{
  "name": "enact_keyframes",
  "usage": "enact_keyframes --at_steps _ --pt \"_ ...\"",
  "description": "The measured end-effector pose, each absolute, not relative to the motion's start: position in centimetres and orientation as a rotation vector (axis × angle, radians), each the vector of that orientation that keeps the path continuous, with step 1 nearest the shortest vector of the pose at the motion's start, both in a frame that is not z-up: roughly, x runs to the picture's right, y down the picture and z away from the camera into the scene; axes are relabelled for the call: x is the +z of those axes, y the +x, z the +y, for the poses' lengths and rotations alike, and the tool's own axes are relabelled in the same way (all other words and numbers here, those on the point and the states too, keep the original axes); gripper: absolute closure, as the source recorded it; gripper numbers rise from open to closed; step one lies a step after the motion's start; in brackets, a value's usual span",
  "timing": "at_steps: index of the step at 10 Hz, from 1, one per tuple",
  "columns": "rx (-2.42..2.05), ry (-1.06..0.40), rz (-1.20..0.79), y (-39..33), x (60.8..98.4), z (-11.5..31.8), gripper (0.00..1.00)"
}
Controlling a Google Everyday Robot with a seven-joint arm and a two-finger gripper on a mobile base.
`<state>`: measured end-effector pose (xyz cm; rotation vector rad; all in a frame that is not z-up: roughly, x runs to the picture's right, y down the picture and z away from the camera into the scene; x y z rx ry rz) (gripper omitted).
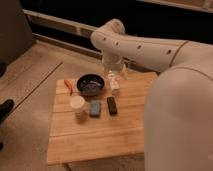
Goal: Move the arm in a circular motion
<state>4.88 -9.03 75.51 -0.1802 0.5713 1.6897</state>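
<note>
Above the wooden table (100, 137): the arm (145, 47), off-white, reaches in from the right, its elbow bent high behind the dark bowl (91, 84). The gripper (115, 74) hangs just right of the bowl; it is part open; its hold cannot be told. A white cup (77, 103) stands in front of the bowl.
</note>
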Motion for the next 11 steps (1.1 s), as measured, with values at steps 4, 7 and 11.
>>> enact_keyframes --at_steps 4,7,11 --pt "1.512 -0.216 0.483 -2.7 78.3 -9.7 0.35" --pt "1.347 -0.302 0.351 -12.1 76.3 -7.1 0.35" --pt "1.234 -0.389 0.255 -16.8 71.4 -1.9 0.35"
